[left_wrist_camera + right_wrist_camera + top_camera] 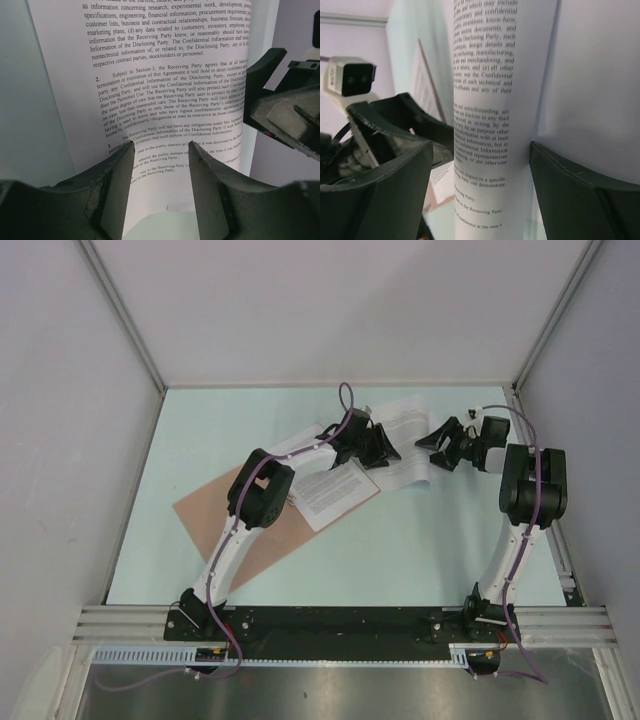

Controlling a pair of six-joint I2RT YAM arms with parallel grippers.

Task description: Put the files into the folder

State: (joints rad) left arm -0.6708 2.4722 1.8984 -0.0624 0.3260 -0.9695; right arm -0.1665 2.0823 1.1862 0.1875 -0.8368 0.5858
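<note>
At the far middle of the tabletop (400,550), a printed sheet (408,435) sits between the two end effectors, bowed upward rather than lying flat. The left end effector (372,447) is at its left edge and the right end effector (443,445) at its right edge. In the left wrist view the left end effector (160,175) stands about half open. Its fingertips sit low over the text side of the sheet (165,75), nothing is pinched between them, and whether they touch the paper cannot be told. In the right wrist view the right end effector (480,190) is spread wide, and the curled fold of the sheet (482,100) rises in the gap without being clamped. A second sheet (335,492), text side up, lies nearer the arms on the right corner of the folder (215,510). The folder rests flat on the tabletop to the left, partly under the left arm. Counted: two sheets, one folder, two end effectors.
</note>
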